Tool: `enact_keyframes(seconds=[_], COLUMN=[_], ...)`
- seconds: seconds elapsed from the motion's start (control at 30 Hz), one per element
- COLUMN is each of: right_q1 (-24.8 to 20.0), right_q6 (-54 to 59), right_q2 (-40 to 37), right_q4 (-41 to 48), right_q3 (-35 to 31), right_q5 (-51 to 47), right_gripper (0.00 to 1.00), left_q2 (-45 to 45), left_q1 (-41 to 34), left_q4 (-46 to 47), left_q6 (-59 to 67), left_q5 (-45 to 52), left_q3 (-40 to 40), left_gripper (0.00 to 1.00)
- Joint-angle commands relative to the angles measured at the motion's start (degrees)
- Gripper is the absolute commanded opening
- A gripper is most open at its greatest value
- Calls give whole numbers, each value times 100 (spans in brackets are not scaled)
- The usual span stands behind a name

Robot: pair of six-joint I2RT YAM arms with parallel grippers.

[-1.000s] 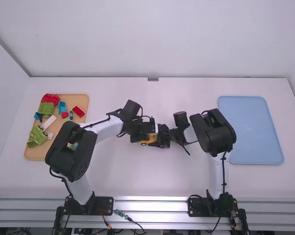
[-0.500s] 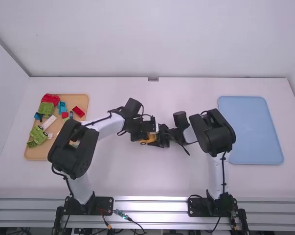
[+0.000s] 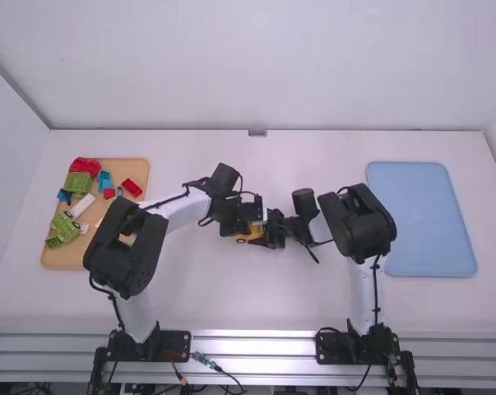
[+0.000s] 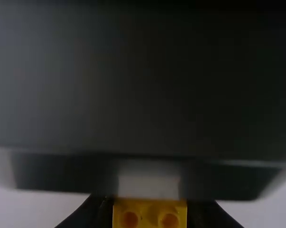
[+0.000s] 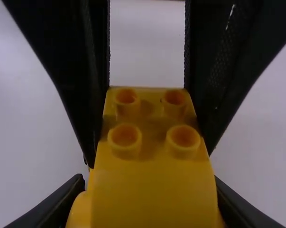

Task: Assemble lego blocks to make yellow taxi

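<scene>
In the high view my left gripper (image 3: 249, 222) and my right gripper (image 3: 271, 234) meet at mid-table over a small yellow car piece (image 3: 254, 233), which has a dark wheel on its near side. The left wrist view has my left gripper (image 4: 150, 216) shut on a yellow block (image 4: 150, 211) with studs, below the black body of the right gripper. Seen from the right wrist, my right gripper (image 5: 145, 209) is shut around the wide lower part of the yellow piece (image 5: 152, 185); the left gripper's black fingers clamp its studded end from both sides. Grippers hide the rest.
On the left, a tan tray (image 3: 65, 258) holds green vehicle parts (image 3: 65, 227), red blocks (image 3: 132, 188), blue blocks (image 3: 105, 179) and a white piece (image 3: 81, 206). A blue tray (image 3: 424, 218) lies on the right.
The left arm's elbow and upper link have shifted slightly right. Both grippers and the yellow piece stay at nearly the same spot.
</scene>
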State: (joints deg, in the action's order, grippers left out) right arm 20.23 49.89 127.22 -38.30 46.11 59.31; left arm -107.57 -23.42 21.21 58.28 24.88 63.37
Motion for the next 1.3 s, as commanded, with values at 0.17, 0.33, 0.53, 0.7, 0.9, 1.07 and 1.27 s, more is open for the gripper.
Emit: enact_keyframes(seconds=[0.17, 0.33, 0.53, 0.7, 0.9, 1.07, 1.27], right_q1=[192, 190, 188, 188, 299, 455, 448], right_q6=[274, 269, 263, -174, -336, -336, -338], right_q2=[86, 86, 86, 86, 86, 86, 86], right_q4=[520, 349, 19, 8, 43, -147, -103], right_q3=[157, 57, -116, -37, 160, 105, 94], right_q5=[-284, -433, -426, -422, -382, -433, -511], right_gripper=[17, 17, 33, 98, 99, 99, 62], left_q2=[-271, 551, 1550, 2079, 2413, 2463, 2465], left_q1=[-50, 243, 892, 1589, 2437, 2684, 2682], left_q4=[6, 142, 137, -247, -829, -1135, -1474], left_q6=[-365, -457, -111, -487, -470, -494, -1029], left_q5=[-592, -466, 127, 240, 1329, 1451, 1182], left_q3=[-7, -15, -358, -721, -1261, -1587, -1733], left_gripper=[99, 98, 99, 99, 99, 99, 99])
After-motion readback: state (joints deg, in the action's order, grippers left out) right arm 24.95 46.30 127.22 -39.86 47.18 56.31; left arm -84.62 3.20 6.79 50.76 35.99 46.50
